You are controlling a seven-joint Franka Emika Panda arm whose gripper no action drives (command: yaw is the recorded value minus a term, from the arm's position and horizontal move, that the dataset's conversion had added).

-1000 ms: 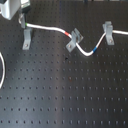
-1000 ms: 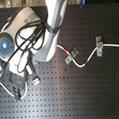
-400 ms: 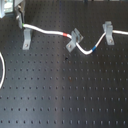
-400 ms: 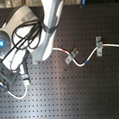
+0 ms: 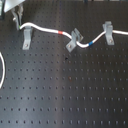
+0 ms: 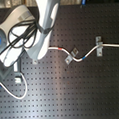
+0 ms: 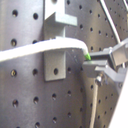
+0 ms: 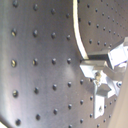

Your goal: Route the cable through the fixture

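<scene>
Across three clips, the white cable (image 5: 50, 29) with red and blue bands seems pinched by the end effector (image 7: 92, 62).

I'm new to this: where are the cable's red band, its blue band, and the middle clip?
red band (image 5: 61, 32), first exterior view, band's middle.
blue band (image 5: 90, 44), first exterior view, band's middle.
middle clip (image 5: 74, 39), first exterior view, its upright body.

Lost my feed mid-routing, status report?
Gripper shut on cable beside first clip. Cable already through middle clip and far clip. Nothing blocking.
</scene>
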